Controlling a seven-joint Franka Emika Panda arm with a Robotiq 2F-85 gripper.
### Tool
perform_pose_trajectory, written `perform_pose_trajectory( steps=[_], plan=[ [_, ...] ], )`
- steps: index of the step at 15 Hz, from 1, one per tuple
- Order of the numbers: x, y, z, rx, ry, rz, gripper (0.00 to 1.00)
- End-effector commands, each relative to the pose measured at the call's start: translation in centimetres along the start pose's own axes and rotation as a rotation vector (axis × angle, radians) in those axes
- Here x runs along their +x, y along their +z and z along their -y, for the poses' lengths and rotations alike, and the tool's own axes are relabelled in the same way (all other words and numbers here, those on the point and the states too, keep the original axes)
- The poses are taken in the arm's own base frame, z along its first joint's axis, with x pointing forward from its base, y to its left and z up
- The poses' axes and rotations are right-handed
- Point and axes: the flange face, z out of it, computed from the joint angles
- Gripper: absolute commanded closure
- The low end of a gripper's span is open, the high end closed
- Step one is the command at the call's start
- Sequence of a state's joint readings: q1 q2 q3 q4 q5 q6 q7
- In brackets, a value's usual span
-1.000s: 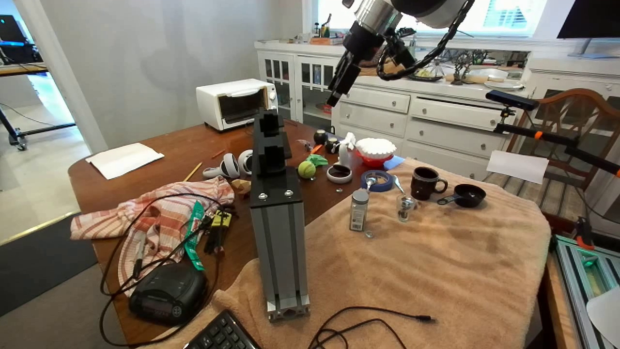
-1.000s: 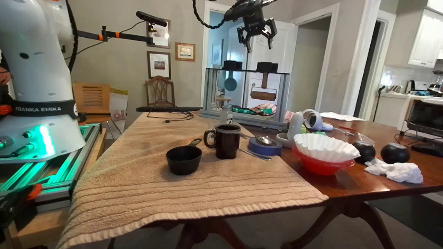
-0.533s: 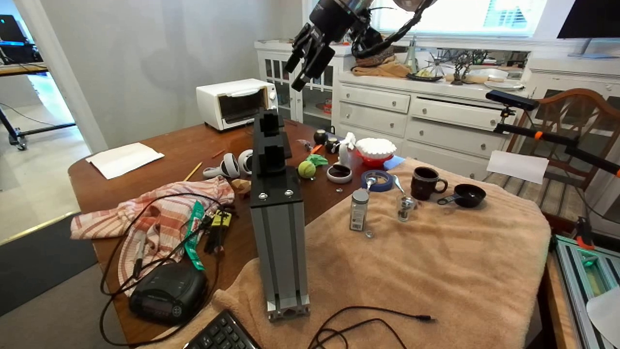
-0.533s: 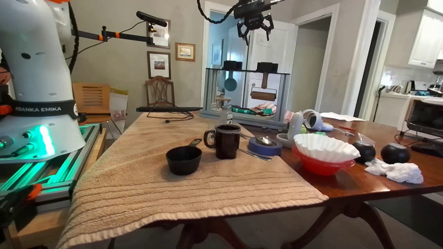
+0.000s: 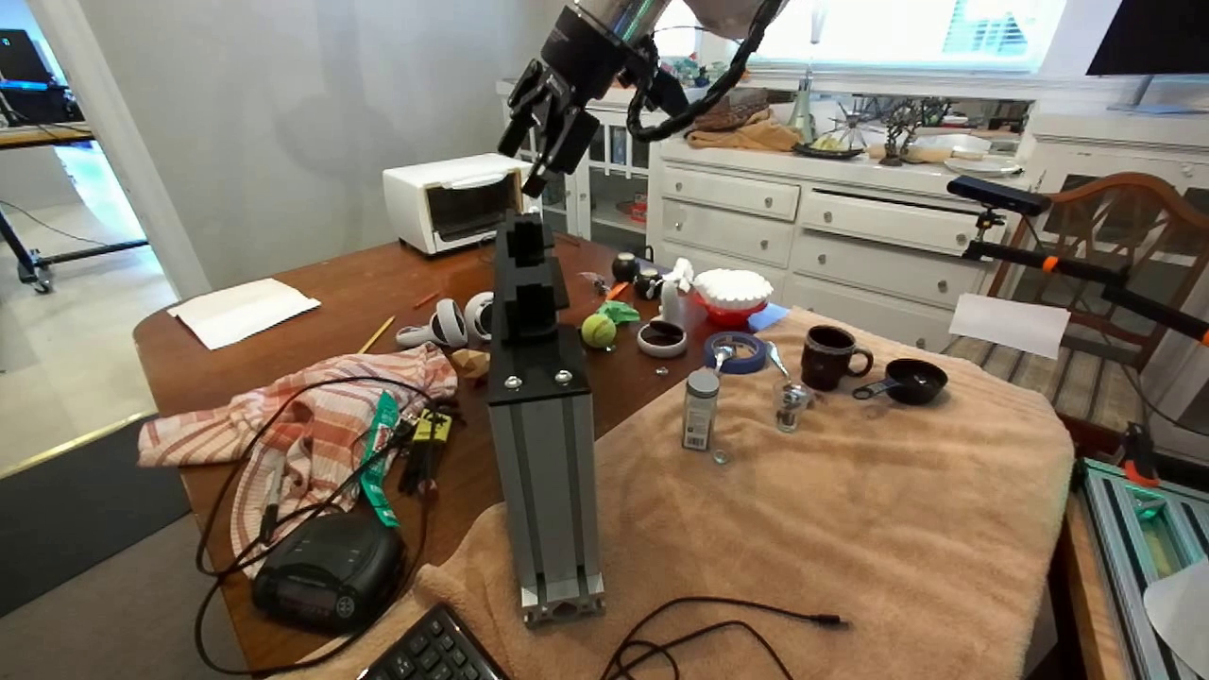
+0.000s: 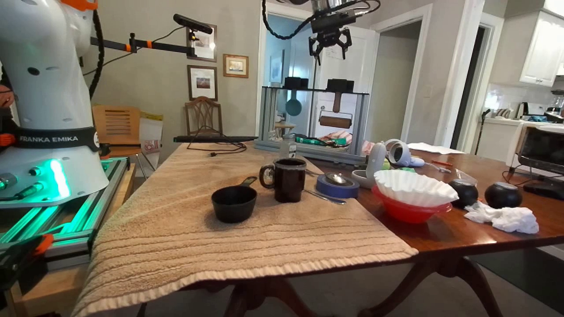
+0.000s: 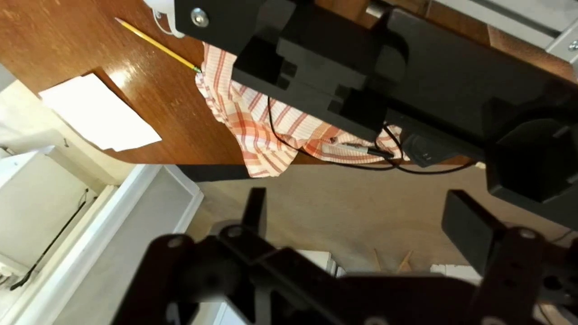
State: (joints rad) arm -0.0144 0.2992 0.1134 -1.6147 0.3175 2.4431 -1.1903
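Note:
My gripper (image 5: 521, 168) is open and empty, high above the far end of a metal-framed rack (image 5: 557, 491) with a black top plate. In an exterior view the gripper (image 6: 331, 60) hangs above the rack's two black holders, apart from them. A teal ladle-like tool (image 6: 294, 107) hangs below the left holder (image 6: 296, 83). A brown roller (image 6: 335, 121) hangs below the right holder (image 6: 340, 85). In the wrist view the two fingers (image 7: 354, 212) stand wide apart with only floor behind them. A black holder (image 7: 316, 81) shows beyond them.
A dark mug (image 6: 289, 180), a black measuring cup (image 6: 234, 203) and a spice jar (image 5: 700, 410) stand on the tan towel (image 6: 246, 259). Blue tape (image 5: 739, 351), a tennis ball (image 5: 598, 331) and a red bowl (image 6: 412, 210) are on the table. A striped cloth (image 5: 312, 416) lies behind the rack.
In an exterior view my gripper has moved left over the rack and turned so that both fingers show. It rose, then dipped slightly in the last half second. The table things have not moved.

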Motion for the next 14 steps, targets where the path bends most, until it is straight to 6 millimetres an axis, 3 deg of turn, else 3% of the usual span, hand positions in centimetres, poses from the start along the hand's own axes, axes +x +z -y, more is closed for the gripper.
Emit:
perform_pose_trajectory(
  steps=[1,8,13,14],
  plan=[
    [0.7,2.1,-0.9,0.04,0.021,0.099,0.0],
    [-0.9,1.4,-2.5,0.211,0.07,0.15,0.0],
    [-0.9,0.6,-2.4,0.169,0.058,0.142,0.0],
    [-0.6,0.6,-2.4,0.17,0.127,0.182,0.0]
  ],
)
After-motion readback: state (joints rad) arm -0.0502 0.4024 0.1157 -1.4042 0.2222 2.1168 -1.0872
